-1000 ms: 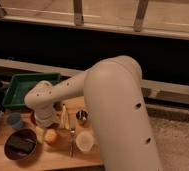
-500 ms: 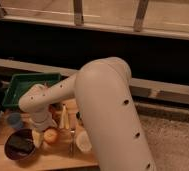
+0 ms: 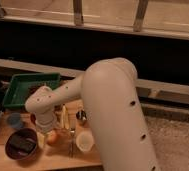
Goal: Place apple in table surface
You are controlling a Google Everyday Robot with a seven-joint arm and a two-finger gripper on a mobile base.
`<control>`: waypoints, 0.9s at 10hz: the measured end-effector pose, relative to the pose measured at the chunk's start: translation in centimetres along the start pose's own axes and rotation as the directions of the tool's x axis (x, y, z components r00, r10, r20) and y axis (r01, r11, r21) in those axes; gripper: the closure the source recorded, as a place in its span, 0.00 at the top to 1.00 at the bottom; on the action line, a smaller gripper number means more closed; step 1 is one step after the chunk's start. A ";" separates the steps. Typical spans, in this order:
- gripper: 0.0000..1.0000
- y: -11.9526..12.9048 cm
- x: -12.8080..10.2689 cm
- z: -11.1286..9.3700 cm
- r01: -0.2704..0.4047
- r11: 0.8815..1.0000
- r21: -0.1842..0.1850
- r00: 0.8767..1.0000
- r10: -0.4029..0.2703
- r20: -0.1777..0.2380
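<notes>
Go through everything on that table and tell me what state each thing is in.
Apple: low at the table surface, right under the pincer; resting or held, cannot tell.
Pincer: down over the apple, beside the dark bowl.
White cup: upright, right of the apple.
Dark bowl: upright, something dark inside.
Green tray: lying flat, behind the arm.

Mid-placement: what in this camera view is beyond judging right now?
- The gripper, just above the apple: its exact opening is hidden by the wrist, camera view.
- The apple's underside: contact with the table surface is lost in shadow.
- The table surface's right part: covered by the arm.
- The dark bowl: contents too dim.
</notes>
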 end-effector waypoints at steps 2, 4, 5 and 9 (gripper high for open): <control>0.78 -0.1 0.2 -0.3 -0.008 1.000 0.002 1.000 0.008 0.005; 0.78 0.1 -0.1 0.0 -0.003 1.000 -0.005 1.000 0.003 0.007; 0.78 0.1 -0.3 0.1 0.001 1.000 -0.008 1.000 -0.001 0.011; 0.78 -0.4 -0.8 0.6 0.012 1.000 -0.008 1.000 -0.012 0.028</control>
